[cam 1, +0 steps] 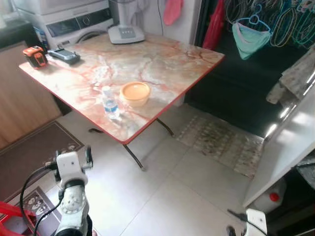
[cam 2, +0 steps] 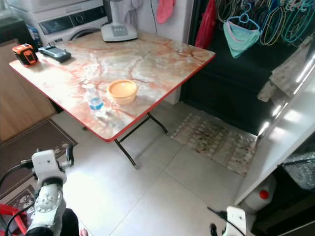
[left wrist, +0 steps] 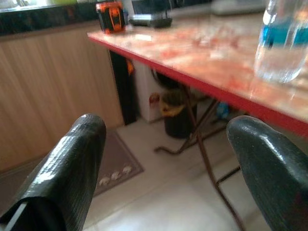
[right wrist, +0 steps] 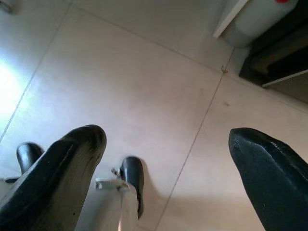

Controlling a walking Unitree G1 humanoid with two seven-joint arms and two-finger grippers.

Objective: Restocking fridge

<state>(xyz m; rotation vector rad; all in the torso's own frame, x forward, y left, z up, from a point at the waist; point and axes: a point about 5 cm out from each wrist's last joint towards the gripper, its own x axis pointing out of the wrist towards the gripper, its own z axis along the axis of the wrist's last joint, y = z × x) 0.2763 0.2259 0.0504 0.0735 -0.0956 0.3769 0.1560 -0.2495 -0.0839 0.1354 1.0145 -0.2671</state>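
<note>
The marble-patterned folding surface [cam 1: 162, 64] with a red edge fills the upper left and middle of the head view, standing on thin dark legs over a pale tiled floor [cam 1: 172, 196]. Behind it, at the top left, is a white washing machine [cam 1: 74, 22], and a wooden cabinet [cam 1: 19, 103] stands along the left edge. A dark doorway at the upper right holds hangers and a teal garment [cam 1: 250, 37]; a patterned mat [cam 1: 221, 140] lies on the floor in front of it. A white panel [cam 1: 290, 147], possibly a fridge door, slants down the right edge, with a white jug with a red cap [cam 1: 271, 196] at its foot. A brown rug [cam 1: 29, 157] lies at the lower left.

On the surface, a white appliance base [cam 1: 126, 33] sits at the far edge, a dark flat device [cam 1: 64, 55] and an orange-and-black tape measure [cam 1: 35, 56] at the far left corner. Near the front edge stand an orange bowl [cam 1: 135, 93] and, just beside it to the left, a clear water bottle [cam 1: 110, 102] with a blue label, upright.

The left claw [left wrist: 166, 168] is a little above surface height, its fingers spread apart and holding nothing; the bottle shows at the upper right of the left wrist view, beyond the fingertips with the red surface edge between them. The right claw [right wrist: 166, 168] points down at the bare floor at the lower right, fingers likewise spread and empty, well apart from the bottle.
</note>
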